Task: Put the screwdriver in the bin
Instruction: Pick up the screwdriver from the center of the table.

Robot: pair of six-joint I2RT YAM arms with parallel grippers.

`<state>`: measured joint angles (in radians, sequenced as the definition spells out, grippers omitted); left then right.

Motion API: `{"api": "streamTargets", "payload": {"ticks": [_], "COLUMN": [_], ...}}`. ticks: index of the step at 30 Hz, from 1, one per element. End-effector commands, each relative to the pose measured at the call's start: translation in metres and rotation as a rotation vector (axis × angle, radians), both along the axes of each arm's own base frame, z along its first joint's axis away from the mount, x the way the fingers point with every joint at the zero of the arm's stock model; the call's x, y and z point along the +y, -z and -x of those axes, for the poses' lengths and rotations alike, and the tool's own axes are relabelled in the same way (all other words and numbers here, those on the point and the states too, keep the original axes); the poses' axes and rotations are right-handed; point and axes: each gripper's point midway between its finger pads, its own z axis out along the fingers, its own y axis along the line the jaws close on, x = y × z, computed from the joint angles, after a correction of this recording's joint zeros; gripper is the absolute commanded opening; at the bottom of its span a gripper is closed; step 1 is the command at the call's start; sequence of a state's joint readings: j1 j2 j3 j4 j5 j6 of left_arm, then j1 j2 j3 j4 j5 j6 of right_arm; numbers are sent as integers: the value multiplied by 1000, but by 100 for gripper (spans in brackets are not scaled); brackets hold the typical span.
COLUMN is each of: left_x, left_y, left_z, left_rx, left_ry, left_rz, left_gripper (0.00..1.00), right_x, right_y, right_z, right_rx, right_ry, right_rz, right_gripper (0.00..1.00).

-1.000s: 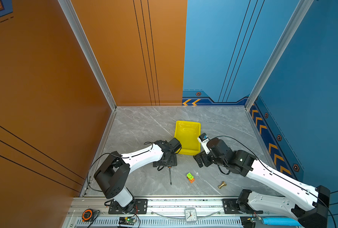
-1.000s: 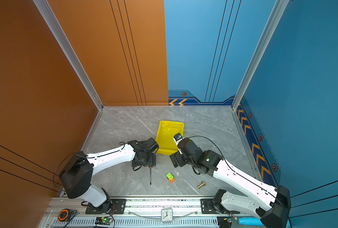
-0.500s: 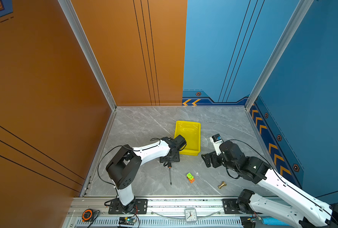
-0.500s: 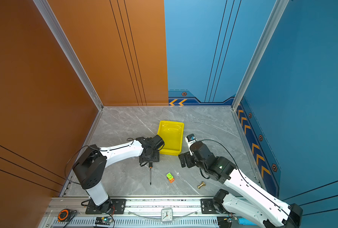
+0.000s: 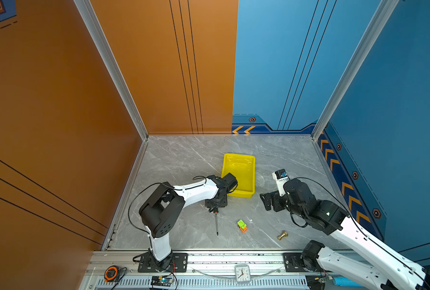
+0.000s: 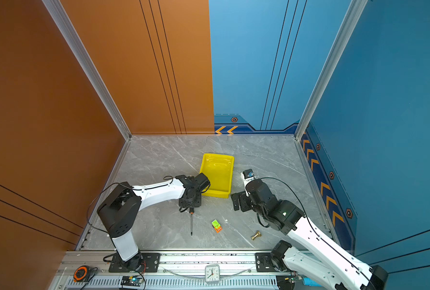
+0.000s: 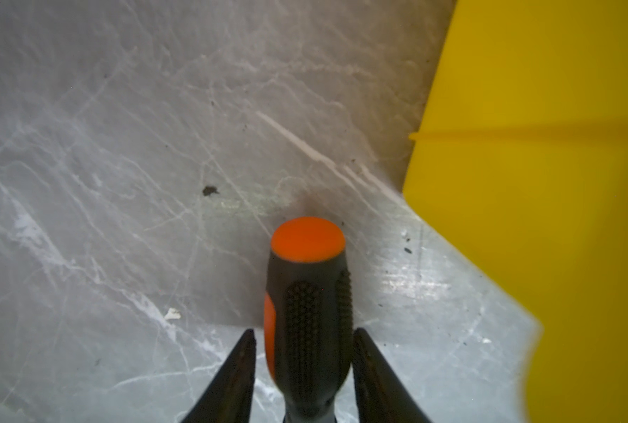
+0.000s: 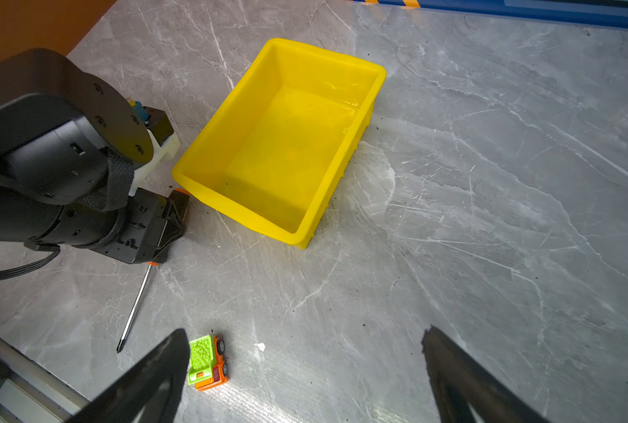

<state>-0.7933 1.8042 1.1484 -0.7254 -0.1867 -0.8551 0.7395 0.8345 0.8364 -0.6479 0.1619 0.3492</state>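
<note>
The screwdriver [image 7: 308, 293] lies on the grey marble floor just left of the bin's near corner, its thin shaft [image 5: 217, 223] pointing toward the front rail. In both top views my left gripper [image 5: 216, 207] stands over the black handle and hides it. In the left wrist view the left gripper [image 7: 303, 331] is still closing on the handle, a finger on each side. The bright yellow bin [image 5: 240, 194] sits mid-floor and holds nothing [image 8: 231, 210]. My right gripper [image 5: 265, 203] hovers to the right of the bin, open wide with nothing between its fingers [image 8: 305, 331].
A green and orange toy truck [image 5: 242, 225] rests near the shaft's tip. A small brass fitting [image 5: 282, 235] lies further right. A clock [image 5: 242, 273] and a tape measure [image 5: 111, 272] sit on the front rail. Orange and blue walls enclose the floor.
My left gripper's jaws have gone from wide open to about half open and are still closing around the screwdriver's handle. The right arm has drawn back to the right, away from the bin.
</note>
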Motion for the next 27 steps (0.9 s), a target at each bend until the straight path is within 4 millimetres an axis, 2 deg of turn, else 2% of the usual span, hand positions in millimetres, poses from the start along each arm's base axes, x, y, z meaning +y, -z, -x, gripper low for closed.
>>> {"api": "streamTargets", "payload": {"ticks": [1, 11, 14, 18, 23, 25, 27], "left_x": [8, 14, 15, 23, 38, 45, 53], "left_y": [8, 15, 11, -5, -29, -41, -57], "left_z": [4, 6, 5, 4, 8, 9, 10], "left_rx": [12, 26, 17, -25, -61, -75, -85], "left_ry": [6, -14, -22, -41, -52, -51, -52], "left_rz": [-38, -37, -30, -21, -46, -70, -102], "left_gripper": [40, 30, 21, 8, 4, 0, 0], "right_x": [-10, -13, -15, -14, -2, -5, -3], "right_y": [2, -1, -2, -3, -4, -5, -5], "right_z": [-1, -4, -4, -5, -5, -11, -11], "right_rx": [1, -16, -21, -28, -26, -21, -14], "right_ry": [48, 60, 64, 62, 14, 26, 13], "right_rz": [23, 23, 25, 13, -36, -61, -80], "right_gripper": [100, 100, 100, 100, 100, 100, 100]}}
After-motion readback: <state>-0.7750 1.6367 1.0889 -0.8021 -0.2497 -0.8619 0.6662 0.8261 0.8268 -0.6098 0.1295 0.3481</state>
